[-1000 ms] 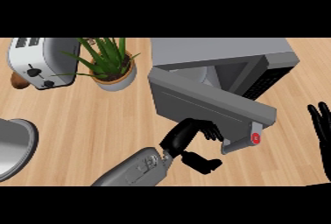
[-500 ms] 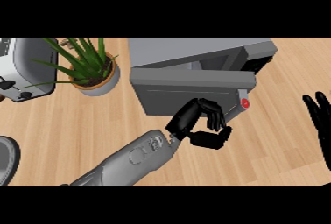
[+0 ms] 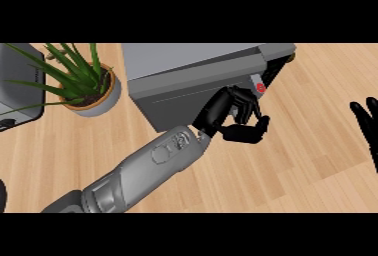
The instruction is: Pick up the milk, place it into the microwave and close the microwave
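We find the microwave point(image 3: 199, 75) at the far edge of the counter point(image 3: 295, 160), its door point(image 3: 196, 102) swung almost to the body, with a narrow dark gap remaining at the door's right end beside the red button point(image 3: 259, 87). The left robot hand point(image 3: 232, 117) rests against the door's front face, fingers curled, thumb set below them; we see nothing held within it. The right robot hand point(image 3: 367, 127) shows at the counter's right edge, fingers straight and spread, upright, touching nothing. The milk is not visible to us; whether it sits inside the microwave we cannot tell. A potted plant point(image 3: 85, 85) stands just left of the microwave, and a toaster point(image 3: 18, 90) lies at the left edge.
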You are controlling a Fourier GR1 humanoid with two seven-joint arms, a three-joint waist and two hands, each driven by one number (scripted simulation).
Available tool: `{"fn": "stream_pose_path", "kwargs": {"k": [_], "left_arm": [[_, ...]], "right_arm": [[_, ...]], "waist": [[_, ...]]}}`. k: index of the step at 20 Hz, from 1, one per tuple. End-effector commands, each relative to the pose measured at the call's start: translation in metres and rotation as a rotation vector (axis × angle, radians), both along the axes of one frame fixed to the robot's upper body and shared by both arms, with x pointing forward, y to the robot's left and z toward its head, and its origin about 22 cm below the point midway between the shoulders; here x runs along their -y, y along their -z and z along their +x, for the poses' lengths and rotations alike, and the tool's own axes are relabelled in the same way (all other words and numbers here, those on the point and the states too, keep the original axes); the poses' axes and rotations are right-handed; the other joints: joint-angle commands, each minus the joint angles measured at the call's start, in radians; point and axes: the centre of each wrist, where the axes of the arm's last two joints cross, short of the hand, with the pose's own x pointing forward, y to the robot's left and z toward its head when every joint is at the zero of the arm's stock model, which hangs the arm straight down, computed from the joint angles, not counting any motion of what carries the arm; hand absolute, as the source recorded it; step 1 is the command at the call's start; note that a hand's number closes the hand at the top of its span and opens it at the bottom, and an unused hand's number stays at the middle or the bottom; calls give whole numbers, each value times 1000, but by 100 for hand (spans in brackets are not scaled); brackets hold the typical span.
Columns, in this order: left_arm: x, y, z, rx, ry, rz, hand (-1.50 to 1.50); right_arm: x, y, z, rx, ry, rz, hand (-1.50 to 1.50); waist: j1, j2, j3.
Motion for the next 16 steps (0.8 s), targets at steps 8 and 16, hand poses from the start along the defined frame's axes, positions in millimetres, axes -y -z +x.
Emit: {"fn": "stream_pose_path", "kwargs": {"k": [8, 16], "left_arm": [[7, -28, 23, 33, -87, -29, 150], [8, -26, 20, 41, -113, -44, 150]], "right_arm": [[4, -24, 6, 21, -52, -21, -150], [10, -42, 11, 29, -62, -56, -150]], "waist": [[-76, 19, 4], [-91, 26, 3]]}}
